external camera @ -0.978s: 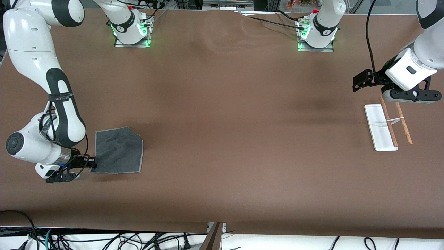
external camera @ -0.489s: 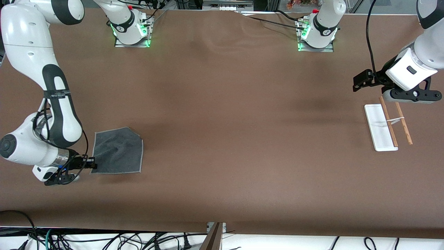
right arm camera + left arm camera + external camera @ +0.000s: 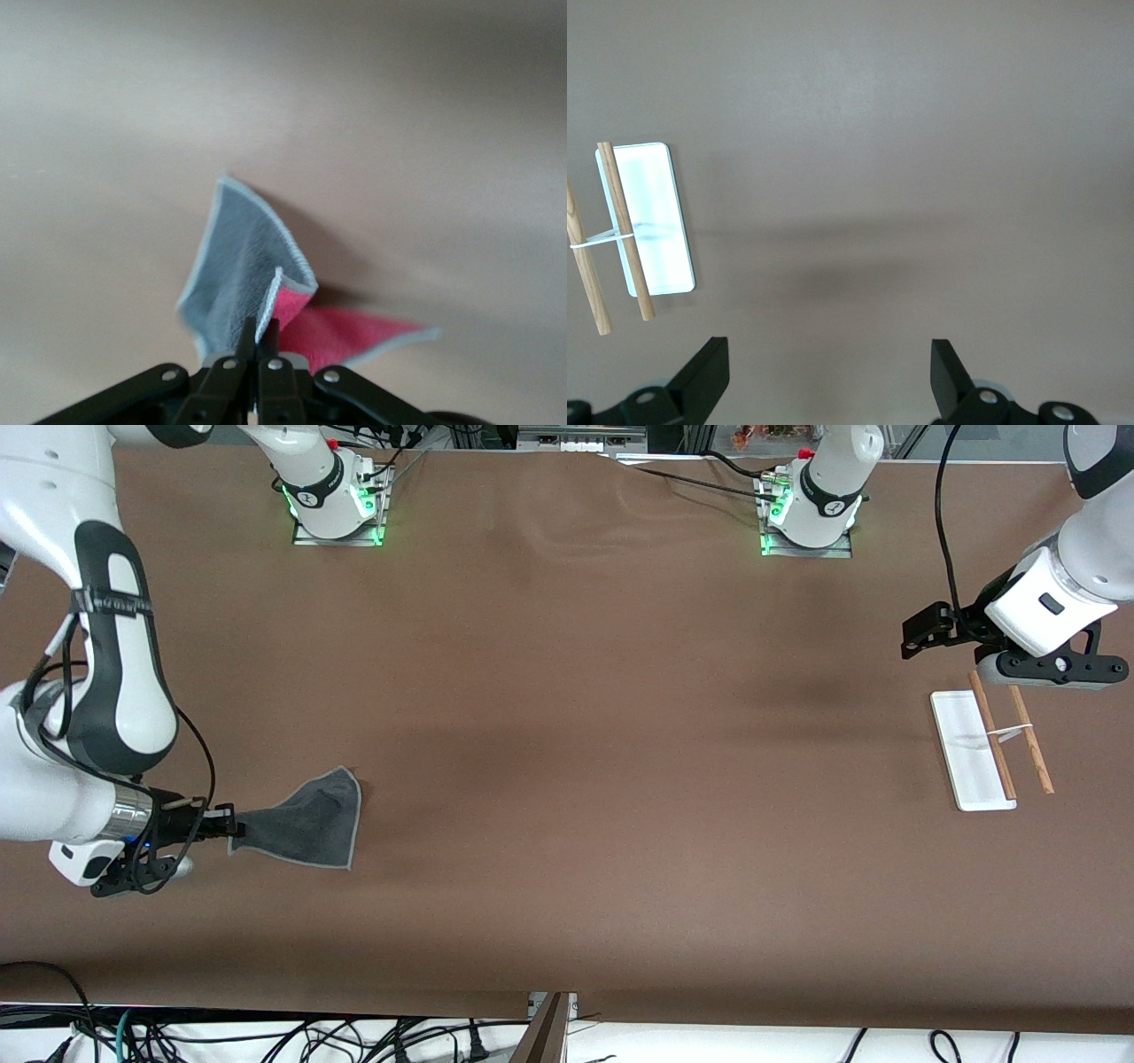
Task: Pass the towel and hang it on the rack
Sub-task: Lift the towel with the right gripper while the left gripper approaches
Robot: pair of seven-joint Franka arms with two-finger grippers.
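The dark grey towel hangs stretched from my right gripper, which is shut on one of its corners at the right arm's end of the table; the trailing part still touches the table. In the right wrist view the towel shows grey on one face and red on the other, pinched at my right gripper. The rack, a white base with two wooden rods, lies at the left arm's end. My left gripper hovers open and empty beside the rack, its own place in that view being.
The brown table cover spans the whole work area. The two arm bases stand along the edge farthest from the front camera. Cables hang below the table's near edge.
My right gripper has risen and drawn back toward the right arm's end, lifting the towel's corner so the flat cloth is pulled up into a stretched triangle. The left arm has not moved.
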